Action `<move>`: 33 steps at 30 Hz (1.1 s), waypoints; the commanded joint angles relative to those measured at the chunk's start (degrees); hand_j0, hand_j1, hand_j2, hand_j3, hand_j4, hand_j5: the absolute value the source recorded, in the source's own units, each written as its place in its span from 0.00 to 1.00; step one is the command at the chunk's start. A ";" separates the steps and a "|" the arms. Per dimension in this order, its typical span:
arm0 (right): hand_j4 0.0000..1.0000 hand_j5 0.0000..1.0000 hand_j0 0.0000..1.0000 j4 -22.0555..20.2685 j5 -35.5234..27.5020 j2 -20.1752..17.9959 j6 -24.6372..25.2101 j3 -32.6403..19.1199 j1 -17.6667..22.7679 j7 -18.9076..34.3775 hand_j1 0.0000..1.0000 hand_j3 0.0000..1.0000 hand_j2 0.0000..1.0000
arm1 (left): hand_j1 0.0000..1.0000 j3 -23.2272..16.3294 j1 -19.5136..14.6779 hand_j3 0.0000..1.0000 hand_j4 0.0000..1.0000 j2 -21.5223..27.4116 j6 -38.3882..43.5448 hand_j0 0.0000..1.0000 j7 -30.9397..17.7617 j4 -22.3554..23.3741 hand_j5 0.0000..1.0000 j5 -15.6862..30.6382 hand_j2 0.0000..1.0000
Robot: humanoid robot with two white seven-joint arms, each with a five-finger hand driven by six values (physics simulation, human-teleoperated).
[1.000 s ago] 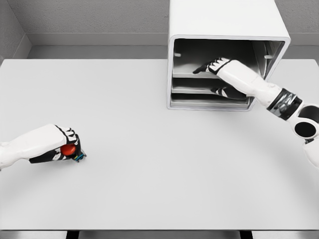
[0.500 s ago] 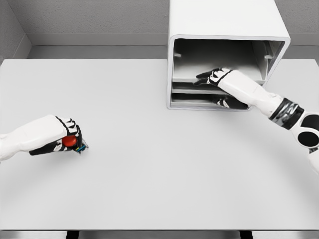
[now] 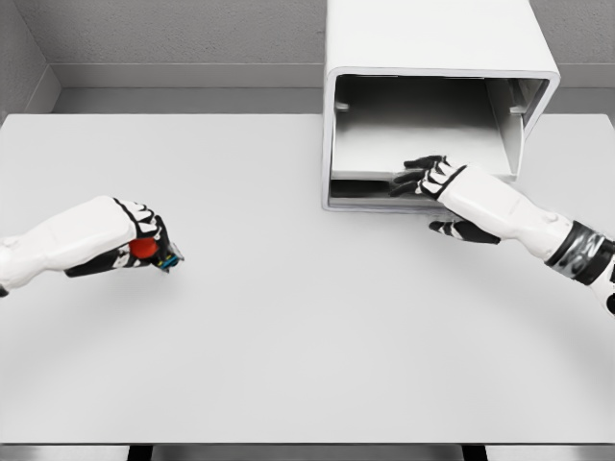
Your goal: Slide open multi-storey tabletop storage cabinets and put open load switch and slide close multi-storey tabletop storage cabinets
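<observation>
Gripping a small load switch with a red round knob and a blue-green edge (image 3: 151,251), left white five-finger hand (image 3: 135,245) at about nine o'clock on the flat white tabletop (image 3: 307,336), fingers curled tight around the switch, knob showing between them. Resting at the front lip of the white boxy multi-storey tabletop storage cabinet (image 3: 432,38), right white hand with black finger joints (image 3: 430,177), at roughly two o'clock on the table, fingers spread and laid over the edge of a pale grey sliding tray (image 3: 413,144), thumb hanging below and in front of the cabinet's lower front rim; holding nothing that can be made out. Standing at twelve to one o'clock against the back of the table, cabinet front open, tray drawn level with the opening. Well apart, switch and cabinet, with bare tabletop between. Entering from three to four o'clock, right forearm with a silver-and-black wrist band (image 3: 579,254).
</observation>
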 commanded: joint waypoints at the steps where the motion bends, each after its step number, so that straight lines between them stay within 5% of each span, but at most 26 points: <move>1: 0.80 0.80 0.80 -3.10 -1.10 -0.92 0.27 -3.99 0.53 -0.36 0.80 0.80 0.80 | 0.34 0.03 -0.09 0.34 0.34 -1.02 0.19 0.34 0.03 -0.04 0.34 0.44 0.34; 10: 0.81 0.81 0.81 -9.69 -5.06 -5.40 0.27 -11.11 7.56 -0.27 0.81 0.81 0.81 | 0.34 -0.32 -2.20 0.34 0.34 -3.48 0.19 0.34 0.03 -0.04 0.34 0.44 0.34; 33: 0.79 0.79 0.79 -8.11 -5.50 -4.87 0.27 -12.52 6.77 -0.10 0.79 0.79 0.79 | 0.35 -1.03 -5.89 0.35 0.35 -11.04 0.19 0.35 0.03 -0.04 0.35 0.09 0.35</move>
